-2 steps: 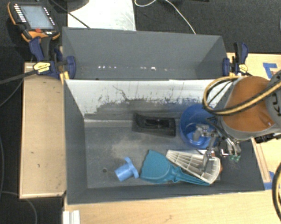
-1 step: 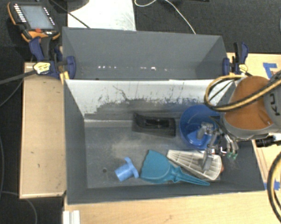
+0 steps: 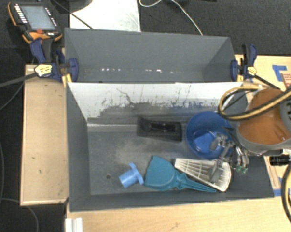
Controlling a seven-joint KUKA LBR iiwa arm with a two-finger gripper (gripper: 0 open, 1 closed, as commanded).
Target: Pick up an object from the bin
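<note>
My gripper [image 3: 228, 154] hangs at the right side of the bin, between a blue bowl [image 3: 199, 135] and a white slotted spatula head [image 3: 199, 169]. It stands over the spatula head's right end and just beside the bowl's right rim. The spatula head lies alongside the handle of a teal scoop [image 3: 160, 174] near the bin's front wall.
A black rectangular block [image 3: 159, 128] lies at the middle of the bin towards the back. A small blue spool-like piece [image 3: 131, 176] lies left of the scoop. The arm's orange cover and looped cable hang over the bin's right wall.
</note>
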